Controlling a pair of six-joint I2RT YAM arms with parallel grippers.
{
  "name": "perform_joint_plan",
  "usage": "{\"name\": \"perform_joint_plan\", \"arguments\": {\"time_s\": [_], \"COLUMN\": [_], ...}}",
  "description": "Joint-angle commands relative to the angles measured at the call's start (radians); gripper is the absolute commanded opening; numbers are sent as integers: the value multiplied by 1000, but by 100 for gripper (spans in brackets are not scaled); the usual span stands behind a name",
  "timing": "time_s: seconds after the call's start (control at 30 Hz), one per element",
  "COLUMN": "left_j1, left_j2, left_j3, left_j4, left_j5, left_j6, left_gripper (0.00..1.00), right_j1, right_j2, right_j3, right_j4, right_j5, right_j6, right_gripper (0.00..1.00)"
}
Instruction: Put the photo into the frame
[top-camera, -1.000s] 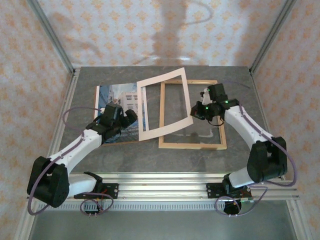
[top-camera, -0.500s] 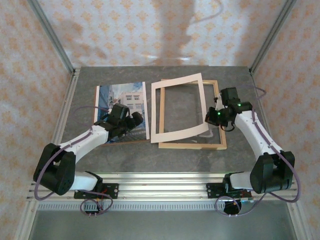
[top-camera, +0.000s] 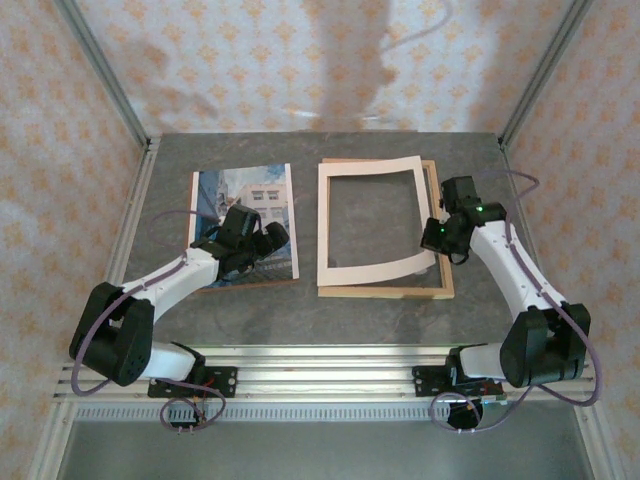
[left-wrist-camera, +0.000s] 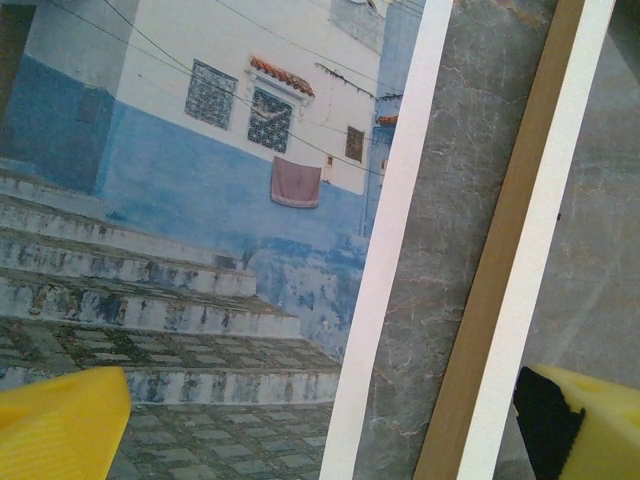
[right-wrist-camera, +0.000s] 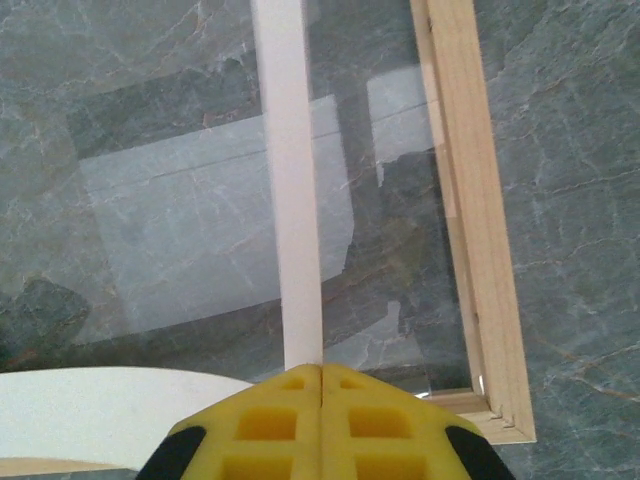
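mat (top-camera: 371, 272) now slid over the frame (top-camera: 385, 292), pinched by right gripper (right-wrist-camera: 320, 370) (left gripper (top-camera: 272, 238) spread above photo (top-camera: 245, 190))

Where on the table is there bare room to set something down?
Bare: the front strip of table between frame and near rail, and the back strip behind the photo. Crowded: the middle, where the right gripper holds the mat over the frame and the left gripper hovers over the photo.

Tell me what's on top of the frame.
The cream mat lies over the frame, its near right corner pinched in the right jaws. Its window shows the clear pane and grey table. The mat hides part of the frame's left rail.
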Motion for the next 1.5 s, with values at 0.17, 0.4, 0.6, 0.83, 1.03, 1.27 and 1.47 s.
{"name": "perform_joint_plan", "arguments": {"time_s": [0.17, 0.4, 0.6, 0.83, 1.03, 1.27, 1.47], "left_j1": [-14, -17, -19, -22, -22, -22, -21], "left_j2": [-23, -23, -13, -3, -2, 1, 1], "left_j3": [3, 6, 12, 7, 2, -7, -12], "left_j4": [-7, -19, -15, -7, -3, 5, 13], "left_j5": [-1, -6, -2, 0, 4, 7, 13], "left_j6": [1, 5, 5, 5, 7, 8, 8], "left_gripper": [100, 100, 100, 100, 100, 100, 100], "right_j1": [-10, -11, -11, -11, -12, -18, -84], "right_j2": [2, 3, 1, -23, -38, -91, -115], "right_j3": [38, 53, 55, 91, 130, 204, 234], "right_j4": [-16, -51, -61, -29, -40, -86, -135], "right_j5": [26, 119, 105, -144, -190, -140, -121], "right_j6": [-32, -30, -16, 13, 15, 21, -2], "right_gripper": [0, 0, 0, 0, 0, 0, 0]}}
